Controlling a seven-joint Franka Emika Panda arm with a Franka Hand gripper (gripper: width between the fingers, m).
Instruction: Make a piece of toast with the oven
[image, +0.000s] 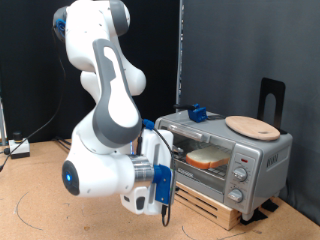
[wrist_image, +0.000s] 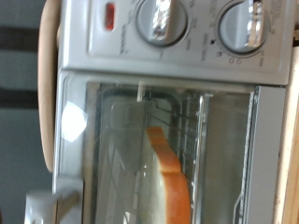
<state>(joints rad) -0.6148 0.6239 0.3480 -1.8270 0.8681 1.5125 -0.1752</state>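
**Inspection: bread loaded, oven door shut**

Dark curtained backdrop; brown floor-level work surface with cables at the exterior view's left. The oven stands on a slatted wooden pallet at the exterior view's right. A round wooden board lies on its roof, a small blue object to the left of it.

Progress: the piece of toast sits inside the oven on the wire rack, seen through the glass. The door appears closed. A red light shows beside the knobs; whether heating is under way I cannot confirm.

My gripper hangs low, just before the door's left end. It carries nothing I can see; whether my fingers are spread or closed, I cannot tell.
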